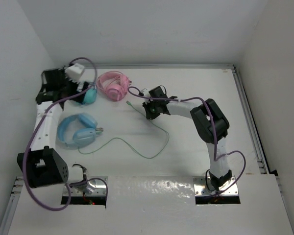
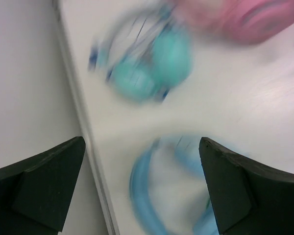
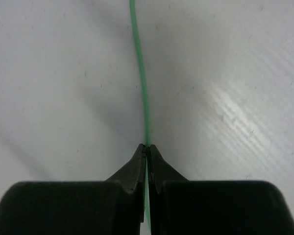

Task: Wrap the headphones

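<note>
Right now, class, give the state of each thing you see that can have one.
Blue headphones, lying flat, not wrapped.
Right gripper, shut on cable.
Cable, uncoiled, trailing loose.
Left gripper, open, empty.
Pink headphones, lying flat.
Teal headphones, lying flat.

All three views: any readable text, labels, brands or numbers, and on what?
None readable. Large light-blue over-ear headphones, pink headphones and smaller teal headphones show no legible marking in the top view; the left wrist view is motion-blurred. Black right gripper, shut on the thin pale-green cable, bears no print.
</note>
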Controlling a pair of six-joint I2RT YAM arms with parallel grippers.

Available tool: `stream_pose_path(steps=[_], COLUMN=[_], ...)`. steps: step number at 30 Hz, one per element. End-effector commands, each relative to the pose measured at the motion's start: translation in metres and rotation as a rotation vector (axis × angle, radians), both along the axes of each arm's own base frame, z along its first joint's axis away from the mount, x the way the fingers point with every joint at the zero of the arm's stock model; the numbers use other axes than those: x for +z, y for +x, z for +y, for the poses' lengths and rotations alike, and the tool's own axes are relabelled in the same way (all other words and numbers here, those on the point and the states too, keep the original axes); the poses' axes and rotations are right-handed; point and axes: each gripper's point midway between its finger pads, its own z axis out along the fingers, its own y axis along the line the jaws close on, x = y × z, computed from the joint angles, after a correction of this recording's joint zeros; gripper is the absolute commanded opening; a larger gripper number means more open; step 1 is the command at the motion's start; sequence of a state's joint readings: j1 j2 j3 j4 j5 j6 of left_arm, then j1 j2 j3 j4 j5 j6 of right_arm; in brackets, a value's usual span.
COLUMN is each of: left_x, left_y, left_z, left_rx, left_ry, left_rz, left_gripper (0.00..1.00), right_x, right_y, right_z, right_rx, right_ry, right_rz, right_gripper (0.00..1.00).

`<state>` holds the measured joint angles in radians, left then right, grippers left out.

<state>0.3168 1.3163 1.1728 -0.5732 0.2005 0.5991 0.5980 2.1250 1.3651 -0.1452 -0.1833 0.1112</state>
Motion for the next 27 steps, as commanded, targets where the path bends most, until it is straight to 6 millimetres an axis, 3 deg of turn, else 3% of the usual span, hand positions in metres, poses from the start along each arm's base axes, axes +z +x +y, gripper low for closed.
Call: stream_pose_path(steps=[1, 2, 4, 5, 6, 9, 10, 12, 13, 14, 15, 16, 17, 18, 19, 20, 21, 23, 24, 25, 26, 27], left_x=[0.028, 0.018, 0.010, 0.014, 0.017, 0.036, 0.048, 0.051, 0.055, 0.044, 0.031, 0.015, 0.002, -0.031, -0.046, -0.058, -0.085, -0.105, -0.114, -0.130, -0.134, -0.146], left_y=[0.041, 0.056, 0.065, 0.072, 0.073, 0.064, 0.055, 0.034, 0.021, 0.004, -0.008, -0.026, -0.034, -0.052, -0.066, -0.069, -0.083, -0.085, -0.089, -0.090, -0.085, -0.087], left_z=[-0.083, -0.111, -0.124, -0.131, -0.131, -0.120, -0.110, -0.095, -0.075, -0.063, -0.048, -0.020, -0.008, 0.004, 0.025, 0.034, 0.043, 0.054, 0.063, 0.068, 0.075, 0.083], left_rx=[-0.265, -0.299, -0.288, -0.258, -0.239, -0.146, -0.101, -0.051, 0.003, 0.031, 0.067, 0.117, 0.137, 0.165, 0.220, 0.243, 0.273, 0.307, 0.339, 0.355, 0.379, 0.408], left_ry=[0.073, 0.089, 0.086, 0.042, 0.020, 0.008, 0.027, 0.044, 0.054, 0.061, 0.063, 0.074, 0.085, 0.091, 0.121, 0.132, 0.129, 0.114, 0.102, 0.080, 0.076, 0.058], left_rz=[-0.104, -0.081, -0.054, -0.056, -0.058, -0.094, -0.118, -0.087, -0.089, -0.021, 0.036, 0.108, 0.146, 0.227, 0.274, 0.286, 0.361, 0.385, 0.403, 0.442, 0.430, 0.457], left_gripper=[1.00, 1.00, 0.98, 0.97, 0.97, 0.97, 0.97, 0.98, 0.99, 0.99, 0.99, 0.99, 0.99, 0.99, 0.99, 0.99, 0.99, 0.99, 0.99, 0.99, 0.98, 0.97], right_x=[0.001, 0.005, 0.008, 0.020, 0.016, 0.024, 0.026, 0.026, 0.019, 0.032, 0.037, 0.045, 0.048, 0.055, 0.061, 0.067, 0.078, 0.090, 0.094, 0.095, 0.093, 0.096], right_y=[-0.023, -0.028, -0.028, -0.025, -0.029, -0.010, 0.008, 0.009, 0.005, 0.006, 0.007, 0.005, 0.003, 0.004, 0.003, 0.000, -0.001, -0.007, -0.022, -0.031, -0.051, -0.059], right_z=[-0.010, -0.015, -0.026, -0.032, -0.045, -0.095, -0.131, -0.168, -0.202, -0.214, -0.221, -0.223, -0.224, -0.215, -0.210, -0.189, -0.177, -0.146, -0.113, -0.096, -0.065, -0.054], right_rx=[-0.007, -0.023, -0.064, -0.098, -0.154, -0.424, -0.582, -0.790, -0.906, -0.953, -0.973, -0.962, -0.951, -0.910, -0.840, -0.756, -0.697, -0.492, -0.359, -0.232, -0.095, -0.034], right_ry=[-0.001, -0.003, -0.023, -0.021, -0.034, 0.004, 0.010, 0.039, -0.020, -0.027, -0.041, -0.035, -0.039, -0.027, -0.056, -0.071, -0.079, -0.133, -0.123, -0.149, -0.120, -0.112], right_rz=[0.052, 0.054, 0.039, 0.005, 0.019, 0.017, -0.001, 0.014, -0.026, -0.088, -0.133, -0.176, -0.186, -0.214, -0.246, -0.279, -0.316, -0.388, -0.407, -0.433, -0.430, -0.451], right_gripper=[0.00, 0.00, 0.00, 0.00, 0.00, 0.00, 0.00, 0.02, 0.13, 0.60, 0.82, 0.99, 0.99, 0.99, 0.99, 0.99, 0.99, 0.99, 0.99, 0.99, 0.99, 0.99])
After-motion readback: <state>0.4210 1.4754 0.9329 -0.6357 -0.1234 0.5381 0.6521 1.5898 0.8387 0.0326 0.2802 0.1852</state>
